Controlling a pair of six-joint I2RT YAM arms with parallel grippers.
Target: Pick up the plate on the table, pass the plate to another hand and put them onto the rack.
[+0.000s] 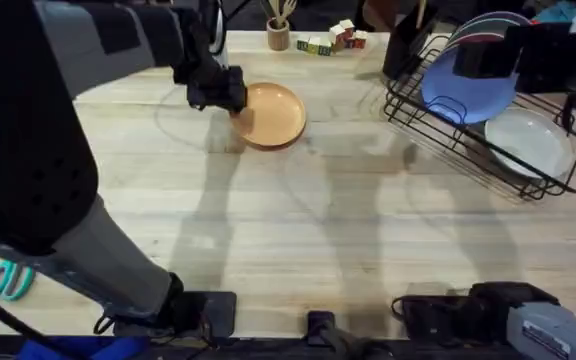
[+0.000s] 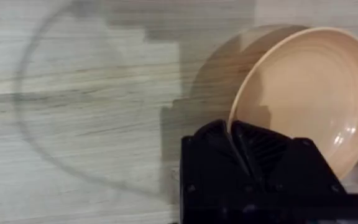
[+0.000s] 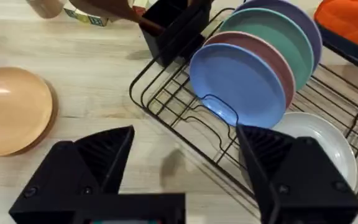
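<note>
**Left arm has the plate by its rim; the receiving gripper waits by the rack**

Here, going from left to right in the overhead view, the left gripper (image 1: 230, 98) sits toward eleven o'clock on the table (image 1: 298, 230), its fingers closed together on the near-left rim of the plate (image 1: 271, 115). The left wrist view confirms the hold: the two black fingers (image 2: 253, 146) meet on the plate's edge, and the plate (image 2: 309, 93) stands tilted, its gripped side raised and its hollow face turned toward the camera, with its far edge apparently low near the wood.

Further right, at about two o'clock, stands the rack (image 1: 438, 125), already carrying a lavender-blue plate (image 1: 468, 85) upright and a white plate (image 1: 528, 140) lying in its lower part. The right gripper (image 3: 185, 168) hovers there with its fingers wide apart and holding nothing; from its own camera the plate (image 3: 14, 109) lies well apart, off toward the left arm, with the rack (image 3: 185, 106) just beside.

The hand-over looks to hinge on this: the plate lies at nine o'clock from the right gripper, with its free rim on the side away from the left fingers, facing toward three o'clock. The left arm is plainly the nearer, so the plate probably must travel rightward, free edge leading, into the open right fingers.
</note>
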